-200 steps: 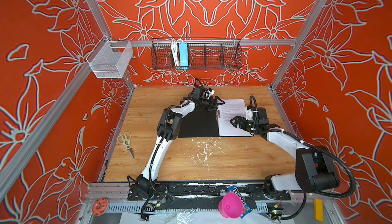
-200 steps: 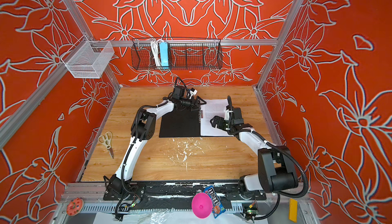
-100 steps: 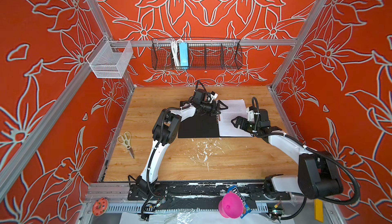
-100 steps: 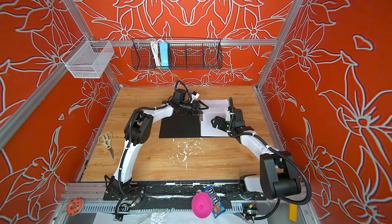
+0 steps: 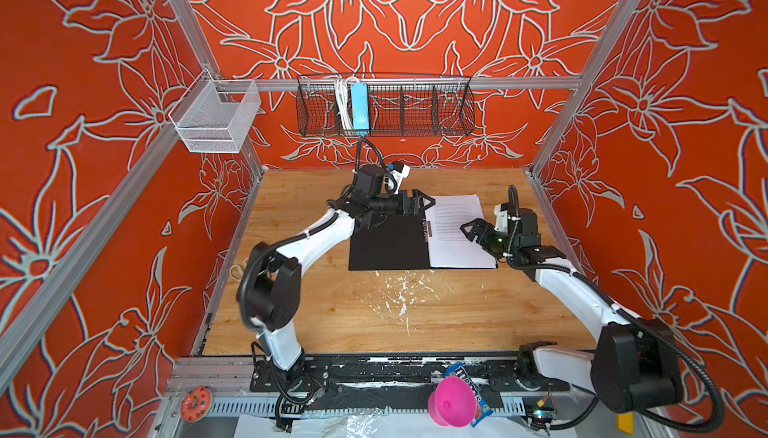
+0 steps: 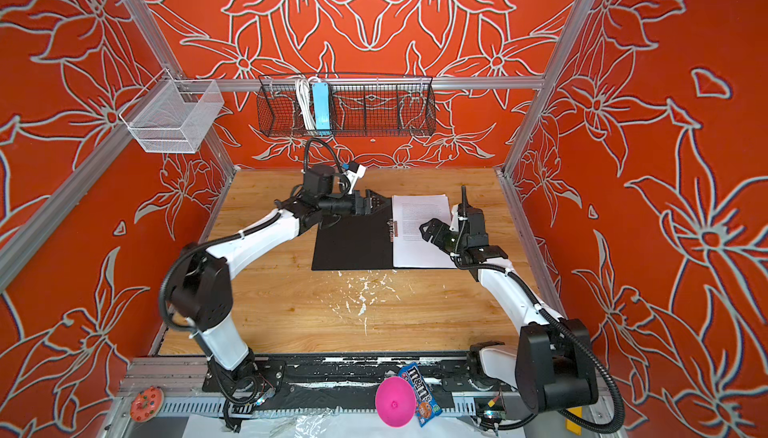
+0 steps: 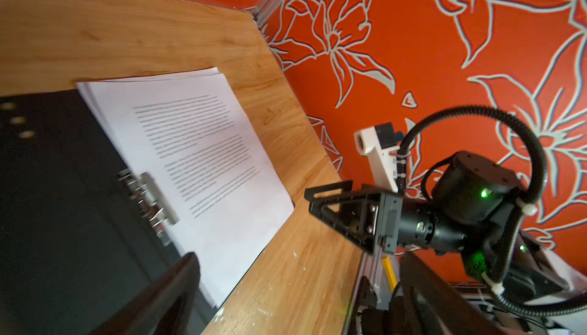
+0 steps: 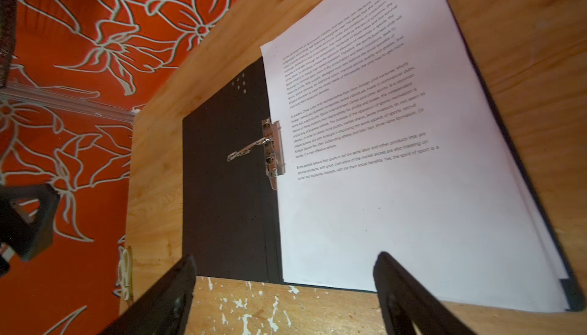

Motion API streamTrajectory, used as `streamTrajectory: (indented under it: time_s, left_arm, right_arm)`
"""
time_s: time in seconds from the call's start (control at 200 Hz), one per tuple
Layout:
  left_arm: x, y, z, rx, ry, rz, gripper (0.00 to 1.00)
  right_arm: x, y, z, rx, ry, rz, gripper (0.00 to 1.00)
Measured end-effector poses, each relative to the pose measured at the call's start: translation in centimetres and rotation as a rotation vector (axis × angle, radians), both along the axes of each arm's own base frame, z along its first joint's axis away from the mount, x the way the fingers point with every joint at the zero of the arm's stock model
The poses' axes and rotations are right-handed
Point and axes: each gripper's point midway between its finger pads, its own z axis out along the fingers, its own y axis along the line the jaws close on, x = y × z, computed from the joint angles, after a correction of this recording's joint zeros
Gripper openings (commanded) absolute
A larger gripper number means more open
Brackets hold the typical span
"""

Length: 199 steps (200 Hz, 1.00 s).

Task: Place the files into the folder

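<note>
The folder [image 5: 386,245] [image 6: 353,245] lies open on the wooden table, black inside up, with a metal clip [image 5: 428,228] [image 8: 270,149] at its spine. The files [image 5: 455,224] [image 6: 419,211] [image 7: 197,146] [image 8: 381,190], a stack of white printed sheets, rest on its right half. My left gripper [image 5: 426,202] [image 6: 376,203] [image 7: 292,292] is open and empty at the folder's far edge, beside the files' far left corner. Over the right part of the files hovers my right gripper [image 5: 468,232] [image 6: 426,230] [image 8: 286,292], open, with nothing between its fingers.
Scissors [image 8: 125,270] lie near the table's left edge, mostly hidden behind my left arm in both top views. A black wire basket with a light-blue power strip [image 5: 359,106] hangs on the back wall, a white mesh basket [image 5: 216,118] on the left. White flecks [image 5: 399,290] mark the table in front of the folder.
My left gripper has risen at the folder's far edge, beside the files' corner. The right gripper stays over the files; folder and files have not moved.
</note>
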Motion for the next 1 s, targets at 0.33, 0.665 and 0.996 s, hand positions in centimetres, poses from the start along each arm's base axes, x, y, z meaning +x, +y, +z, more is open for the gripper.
streamTrajectory:
  time_s: [0.33, 0.665, 0.996]
  left_arm:
    - [0.6, 6.0, -13.1, -0.031, 0.293, 0.118, 0.97]
    - [-0.4, 6.0, -18.2, -0.081, 0.435, 0.032, 0.98]
    - [-0.7, 6.9, -18.8, 0.008, 0.412, 0.058, 0.97]
  right_arm:
    - [1.0, 8.2, -2.5, 0.102, 0.158, 0.102, 0.58]
    - [4.4, 11.7, -2.5, 0.140, 0.179, 0.047, 0.40]
    - [7.0, 12.4, -2.8, 0.106, 0.194, -0.027, 0.28]
